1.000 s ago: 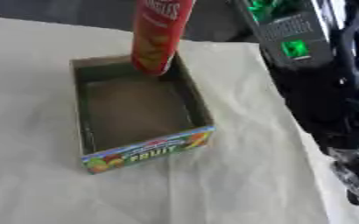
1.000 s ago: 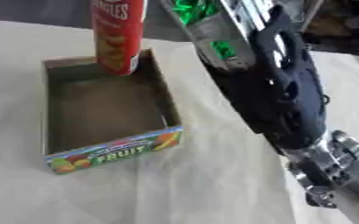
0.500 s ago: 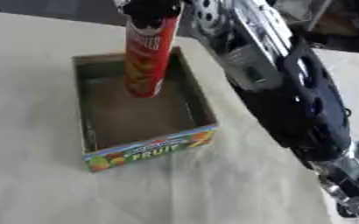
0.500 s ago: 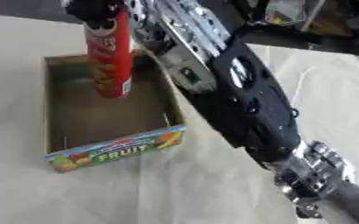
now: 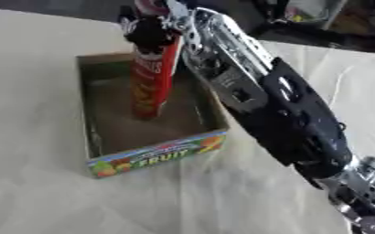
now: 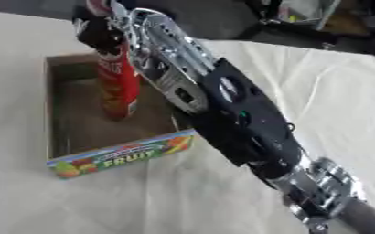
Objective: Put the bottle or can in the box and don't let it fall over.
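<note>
A tall red can (image 5: 152, 82) stands nearly upright inside the open cardboard box (image 5: 155, 154), its base on or just above the box floor near the middle. My right hand (image 5: 149, 28) grips the can's top, fingers curled round it, with the arm stretching in from the lower right across the box's right wall. The box front carries a colourful "FRUIT" label (image 6: 126, 155). My left hand is out of sight.
The box sits on a table covered in pale cloth (image 5: 46, 201). My black and silver right forearm (image 5: 286, 123) hangs over the table to the right of the box. Dark clutter lies beyond the far edge (image 6: 302, 13).
The right arm has swung further in over the box and lowered the can from the back wall down toward the middle of the box floor.
</note>
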